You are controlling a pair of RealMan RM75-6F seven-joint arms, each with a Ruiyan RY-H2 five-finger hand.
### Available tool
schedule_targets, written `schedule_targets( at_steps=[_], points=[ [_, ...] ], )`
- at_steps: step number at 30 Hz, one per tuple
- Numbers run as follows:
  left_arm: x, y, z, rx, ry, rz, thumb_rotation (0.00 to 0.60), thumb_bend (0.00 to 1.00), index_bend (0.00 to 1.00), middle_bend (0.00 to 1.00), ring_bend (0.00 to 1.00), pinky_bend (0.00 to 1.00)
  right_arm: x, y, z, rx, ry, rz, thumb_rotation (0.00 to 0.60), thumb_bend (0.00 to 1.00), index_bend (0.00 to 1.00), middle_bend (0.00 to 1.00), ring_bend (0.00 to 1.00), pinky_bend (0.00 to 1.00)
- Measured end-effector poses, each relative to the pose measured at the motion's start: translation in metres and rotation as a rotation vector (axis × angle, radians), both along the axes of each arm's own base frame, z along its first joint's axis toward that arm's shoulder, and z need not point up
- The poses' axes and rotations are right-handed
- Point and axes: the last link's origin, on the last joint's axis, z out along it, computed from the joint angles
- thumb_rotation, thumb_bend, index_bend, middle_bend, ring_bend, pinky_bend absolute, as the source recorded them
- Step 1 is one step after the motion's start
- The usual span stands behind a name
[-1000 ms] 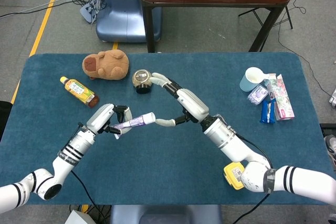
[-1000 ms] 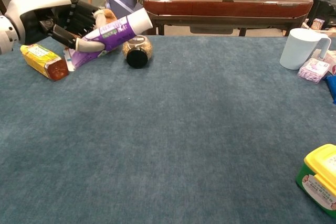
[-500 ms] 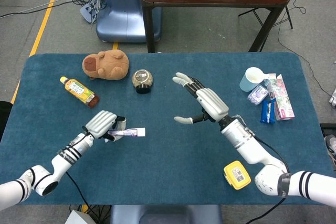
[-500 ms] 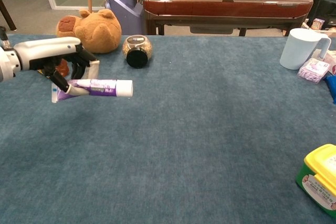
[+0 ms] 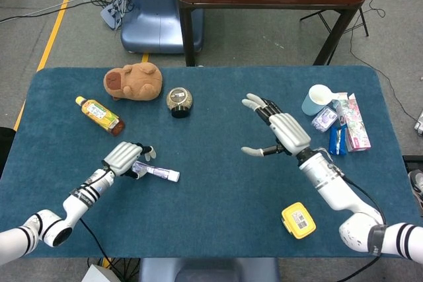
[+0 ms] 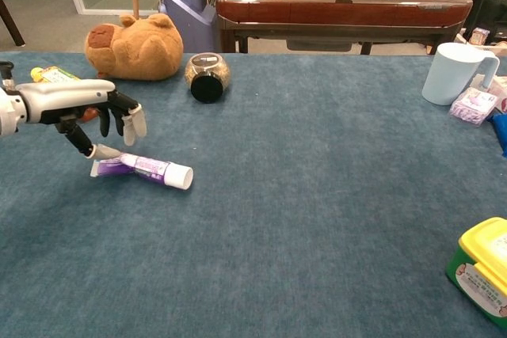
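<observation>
Lying flat on the blue surface: a purple-and-white tube, cap end pointing toward the robot's right. Poised directly over its crimped tail end, the left hand, fingers spread and curved downward, thumb tip down at the tail; actual contact impossible to judge. Nothing gripped, by the look of it. Same in the head view: tube reaching out from under the left hand.

Well apart, raised above the middle of the surface: the right hand, fingers wide apart, holding nothing.

Behind the tube: a bottle, a brown plush animal and a small round jar. Near the right forearm, a yellow box.
</observation>
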Motion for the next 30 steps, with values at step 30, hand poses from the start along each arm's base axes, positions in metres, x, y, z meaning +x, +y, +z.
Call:
schedule_targets(
  at_steps=[30],
  points=[
    [-0.082, -0.114, 0.121, 0.564, 0.072, 0.245, 0.600, 0.45, 0.28, 0.36, 0.27, 0.34, -0.150, 0.125, 0.061, -0.385, 0.457, -0.341, 0.573, 0.04, 0.00, 0.00, 0.00, 0.00]
  ],
)
